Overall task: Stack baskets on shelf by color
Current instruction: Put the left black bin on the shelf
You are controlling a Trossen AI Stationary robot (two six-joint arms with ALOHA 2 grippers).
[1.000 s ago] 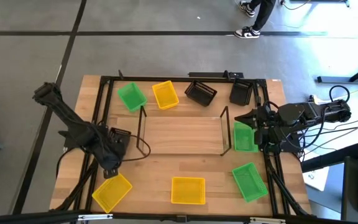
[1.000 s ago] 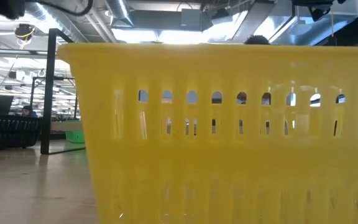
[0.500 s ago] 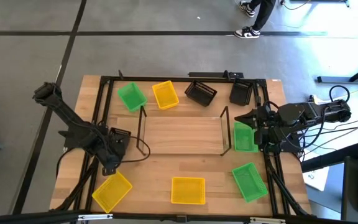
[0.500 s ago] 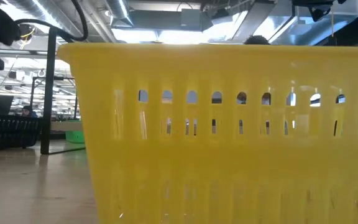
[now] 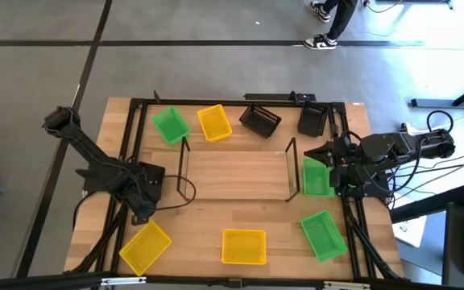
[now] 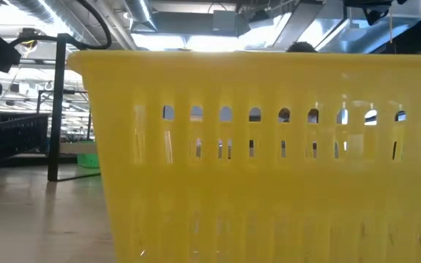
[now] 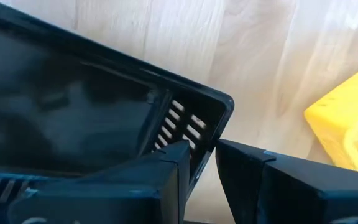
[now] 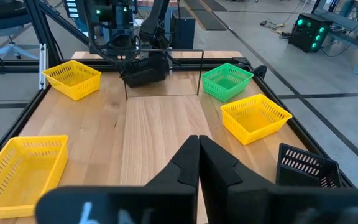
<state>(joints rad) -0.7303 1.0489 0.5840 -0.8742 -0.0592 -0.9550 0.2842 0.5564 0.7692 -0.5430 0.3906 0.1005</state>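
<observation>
Grey concrete floor all around, and the wooden table (image 5: 216,173) is sitting in the middle with a black frame bolted round its edge. Somebody's legs and sneakers (image 5: 329,24) are showing way off past the 12 o'clock side (not involved, just standing there).

Baskets are lying scattered everywhere. Going round the table from the high view: a green basket (image 5: 170,126) at about 11 o'clock with a yellow basket (image 5: 214,122) just beside it, two black baskets (image 5: 259,119) (image 5: 312,121) up around 12 to 1 o'clock, another green one (image 5: 317,177) at 3 o'clock, a third green one (image 5: 323,234) at 4 to 5 o'clock, a yellow one (image 5: 243,246) at 6 o'clock, and a tilted yellow one (image 5: 145,246) at 7 to 8 o'clock. The shelf (image 5: 236,173) is sitting dead centre, wire uprights at each end, nothing stacked in it.

The left gripper (image 7: 213,163) is hanging over the 9 o'clock side, just off the shelf's left end, pinching the slotted wall of a black basket (image 7: 73,118) near its corner, one finger inside, one outside. The basket is looking tilted, with the tilted yellow one just past it.

The right gripper (image 8: 197,155) is parked at the 3 o'clock edge, beside the green basket there, fingers pressed together on nothing.

From table height that 6 o'clock yellow basket (image 6: 269,153) is filling nearly the whole view.
</observation>
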